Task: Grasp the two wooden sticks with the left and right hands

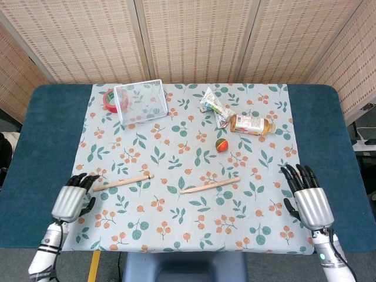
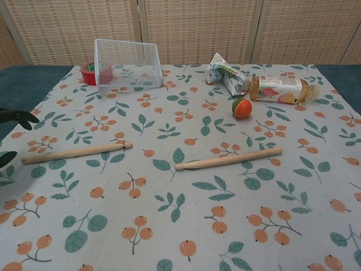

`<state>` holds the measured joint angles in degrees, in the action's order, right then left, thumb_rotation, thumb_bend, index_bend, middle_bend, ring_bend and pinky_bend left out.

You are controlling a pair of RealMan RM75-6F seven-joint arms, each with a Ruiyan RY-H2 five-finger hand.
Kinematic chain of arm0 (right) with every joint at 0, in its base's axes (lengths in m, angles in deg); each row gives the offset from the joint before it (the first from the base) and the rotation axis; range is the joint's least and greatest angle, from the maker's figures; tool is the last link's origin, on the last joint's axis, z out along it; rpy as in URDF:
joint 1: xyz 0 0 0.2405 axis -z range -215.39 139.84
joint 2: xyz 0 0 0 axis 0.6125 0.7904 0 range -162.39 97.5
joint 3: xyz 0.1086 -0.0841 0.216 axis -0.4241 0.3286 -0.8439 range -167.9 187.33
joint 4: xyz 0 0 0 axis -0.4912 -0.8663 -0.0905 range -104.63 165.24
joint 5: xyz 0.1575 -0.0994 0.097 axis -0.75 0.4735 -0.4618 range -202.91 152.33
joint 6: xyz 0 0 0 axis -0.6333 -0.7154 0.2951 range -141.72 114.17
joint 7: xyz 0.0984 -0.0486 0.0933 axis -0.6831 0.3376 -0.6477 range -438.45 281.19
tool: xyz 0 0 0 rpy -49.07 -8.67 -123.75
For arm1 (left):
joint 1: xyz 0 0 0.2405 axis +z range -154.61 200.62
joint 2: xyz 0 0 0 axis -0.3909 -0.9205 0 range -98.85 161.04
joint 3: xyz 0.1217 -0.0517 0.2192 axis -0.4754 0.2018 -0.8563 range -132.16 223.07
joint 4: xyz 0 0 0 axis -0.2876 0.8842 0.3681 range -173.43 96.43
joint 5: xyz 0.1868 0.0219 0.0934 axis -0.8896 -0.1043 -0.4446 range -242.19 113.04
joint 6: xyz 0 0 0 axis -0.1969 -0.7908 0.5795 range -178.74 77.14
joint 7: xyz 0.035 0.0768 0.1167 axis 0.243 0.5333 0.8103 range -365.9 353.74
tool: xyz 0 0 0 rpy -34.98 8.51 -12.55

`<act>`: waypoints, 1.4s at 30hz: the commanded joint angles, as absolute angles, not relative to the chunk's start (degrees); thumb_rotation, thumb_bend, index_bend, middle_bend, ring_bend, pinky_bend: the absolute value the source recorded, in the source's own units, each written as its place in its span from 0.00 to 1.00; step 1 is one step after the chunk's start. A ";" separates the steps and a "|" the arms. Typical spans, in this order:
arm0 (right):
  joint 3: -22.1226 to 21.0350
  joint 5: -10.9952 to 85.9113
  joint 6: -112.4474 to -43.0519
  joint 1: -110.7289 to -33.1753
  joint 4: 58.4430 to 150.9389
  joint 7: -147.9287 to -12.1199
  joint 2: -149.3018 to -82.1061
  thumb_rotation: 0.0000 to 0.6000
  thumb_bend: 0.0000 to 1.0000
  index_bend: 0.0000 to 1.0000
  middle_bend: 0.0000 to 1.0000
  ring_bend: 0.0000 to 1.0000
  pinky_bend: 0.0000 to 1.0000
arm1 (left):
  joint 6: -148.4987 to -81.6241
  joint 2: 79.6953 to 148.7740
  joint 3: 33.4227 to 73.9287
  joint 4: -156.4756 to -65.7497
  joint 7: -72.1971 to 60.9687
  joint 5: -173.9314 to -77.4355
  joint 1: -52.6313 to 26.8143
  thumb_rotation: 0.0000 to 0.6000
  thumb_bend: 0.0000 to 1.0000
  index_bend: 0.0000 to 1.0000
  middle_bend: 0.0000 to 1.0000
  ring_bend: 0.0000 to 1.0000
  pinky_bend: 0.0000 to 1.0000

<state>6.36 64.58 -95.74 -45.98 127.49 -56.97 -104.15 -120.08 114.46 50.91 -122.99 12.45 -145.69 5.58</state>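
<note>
Two wooden sticks lie on the flowered cloth. The left stick [image 1: 122, 181] [image 2: 76, 153] lies nearly level; the right stick [image 1: 210, 185] [image 2: 228, 158] lies a little right of the table's middle. My left hand [image 1: 71, 201] hovers open just off the left stick's near end, fingers apart, holding nothing. In the chest view only dark fingertips [image 2: 20, 117] of that hand show at the left edge. Over the cloth's right border my right hand [image 1: 308, 197] is open, well to the right of the right stick.
A white wire basket [image 1: 140, 100] lies tipped at the back left beside a red tape roll [image 1: 108, 99]. A snack wrapper [image 1: 212, 105], a lying bottle [image 1: 251, 124] and a small red-green ball [image 1: 221, 145] sit at the back right. Blue table [image 1: 53, 135] borders the cloth.
</note>
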 commanded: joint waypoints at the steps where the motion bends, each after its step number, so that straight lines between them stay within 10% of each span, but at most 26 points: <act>1: 6.35 64.19 -95.04 -46.41 127.77 -56.72 -104.13 1.00 0.30 0.05 0.05 0.00 0.06 | -117.25 119.98 52.83 -118.86 16.78 -143.32 1.75 1.00 0.45 0.23 0.29 0.17 0.20; 31: 7.17 62.00 -93.41 -46.91 126.88 -56.19 -103.56 1.00 0.30 0.08 0.05 0.00 0.02 | -113.30 127.53 51.62 -105.43 22.06 -138.23 -2.77 1.00 0.45 0.49 0.50 0.28 0.21; 42: 6.76 61.83 -91.05 -48.98 128.39 -52.77 -104.69 1.00 0.30 0.08 0.05 0.00 0.02 | -119.36 127.78 50.09 -102.92 17.72 -143.42 -2.03 1.00 0.57 0.83 0.86 0.49 0.23</act>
